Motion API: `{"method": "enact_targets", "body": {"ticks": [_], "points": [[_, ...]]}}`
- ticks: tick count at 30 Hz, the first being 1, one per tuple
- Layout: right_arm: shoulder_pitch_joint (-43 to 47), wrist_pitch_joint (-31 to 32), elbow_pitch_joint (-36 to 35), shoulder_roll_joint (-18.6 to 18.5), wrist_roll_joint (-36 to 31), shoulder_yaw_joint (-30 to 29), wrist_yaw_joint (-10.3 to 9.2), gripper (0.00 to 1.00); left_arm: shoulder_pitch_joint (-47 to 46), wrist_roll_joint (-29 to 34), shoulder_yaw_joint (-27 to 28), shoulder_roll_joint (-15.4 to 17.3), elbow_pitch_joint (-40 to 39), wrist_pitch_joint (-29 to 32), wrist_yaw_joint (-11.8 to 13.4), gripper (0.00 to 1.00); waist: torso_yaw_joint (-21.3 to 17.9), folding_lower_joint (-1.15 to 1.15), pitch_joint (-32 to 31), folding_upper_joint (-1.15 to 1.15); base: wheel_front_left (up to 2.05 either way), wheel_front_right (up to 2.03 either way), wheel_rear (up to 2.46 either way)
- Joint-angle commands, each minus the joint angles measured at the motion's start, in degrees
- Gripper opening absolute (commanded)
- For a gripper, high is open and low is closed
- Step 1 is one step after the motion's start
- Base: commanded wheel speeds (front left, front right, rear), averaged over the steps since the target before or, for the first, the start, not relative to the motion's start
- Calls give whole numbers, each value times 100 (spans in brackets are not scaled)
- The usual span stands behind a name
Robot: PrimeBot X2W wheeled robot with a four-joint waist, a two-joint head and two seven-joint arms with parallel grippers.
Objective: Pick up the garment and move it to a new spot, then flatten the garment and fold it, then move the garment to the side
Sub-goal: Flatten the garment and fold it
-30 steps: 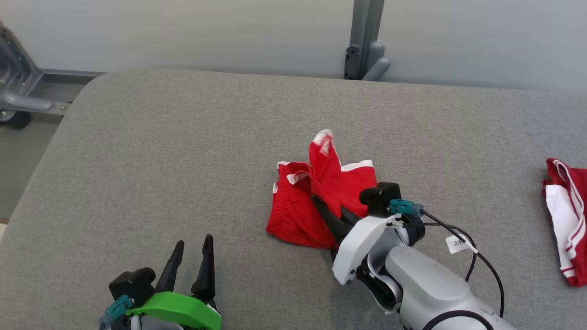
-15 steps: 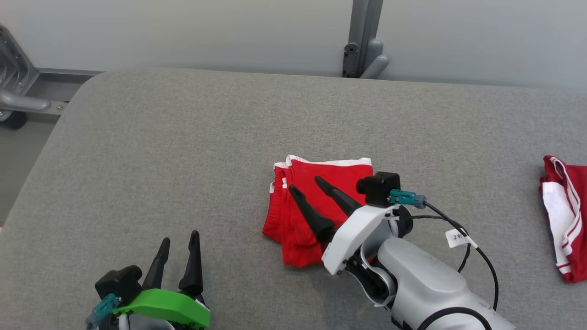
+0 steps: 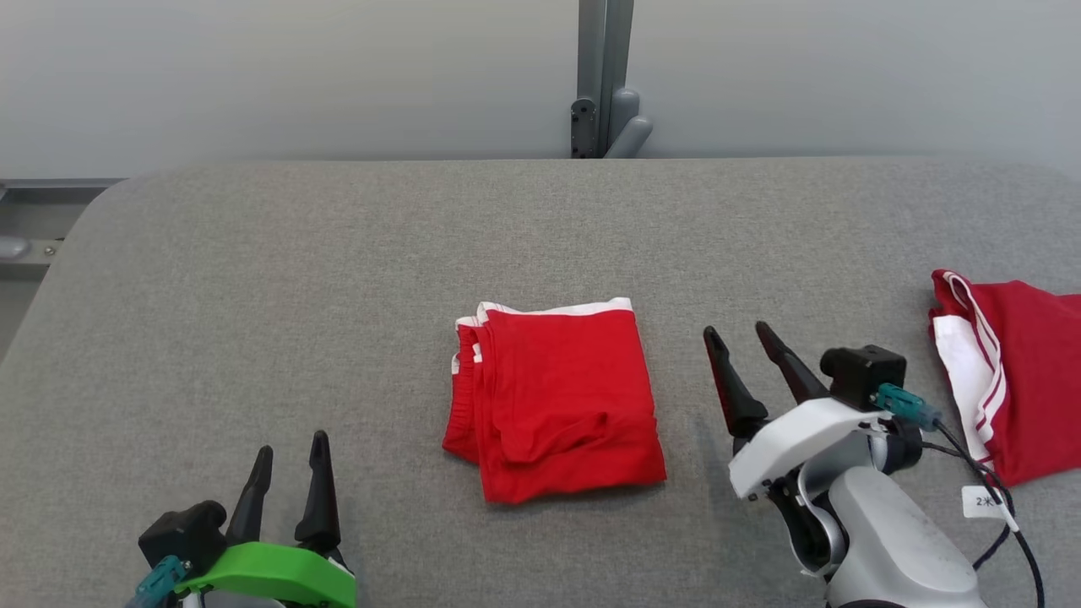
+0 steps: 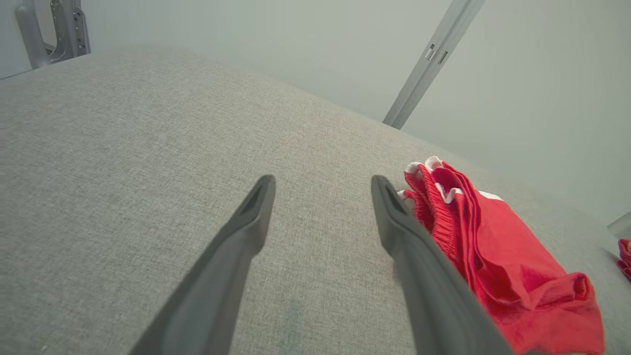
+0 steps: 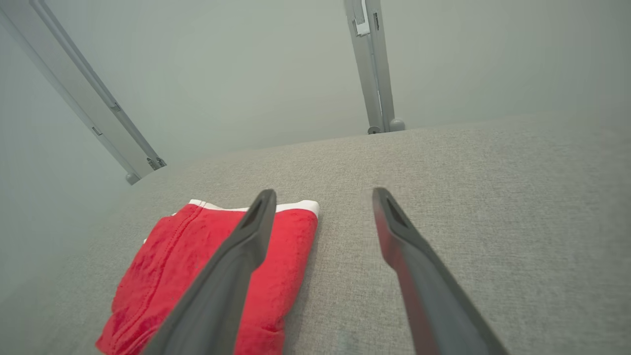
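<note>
Head looks down; low wrist views, perhaps near, share garment (image 3: pixel 553 397)

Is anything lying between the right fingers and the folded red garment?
No. Just bare grey table separates the right fingers from the garment, seen in the head view.

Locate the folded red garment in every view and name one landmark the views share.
Head view: the folded red garment lies at the picture's centre, on the table.
Left wrist view: at the right, beside the right-hand finger.
Right wrist view: at the lower left, partly behind the left-hand finger.
Shared landmark: the grey upright post behind the table.
</note>
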Motion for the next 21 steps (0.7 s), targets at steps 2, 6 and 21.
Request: {"method": "enact_targets", "body": {"ticks": [2,6,21], "points": [[304,-10,-210,22,-392,-417,-2,100,101,152,134,24,-62,4,10,100,-89,0,-40,0,0,0,0],[649,-11,-486,105,-837,-874,-2,100,160,229,281,24,-110,4,11,100,-169,0,-63,0,0,0,0],[1415,-11,-1109,215,-1471,-1769,-2,100,413,493,587,24,-235,4,11,100,-439,0,-191,0,0,0,0]]}}
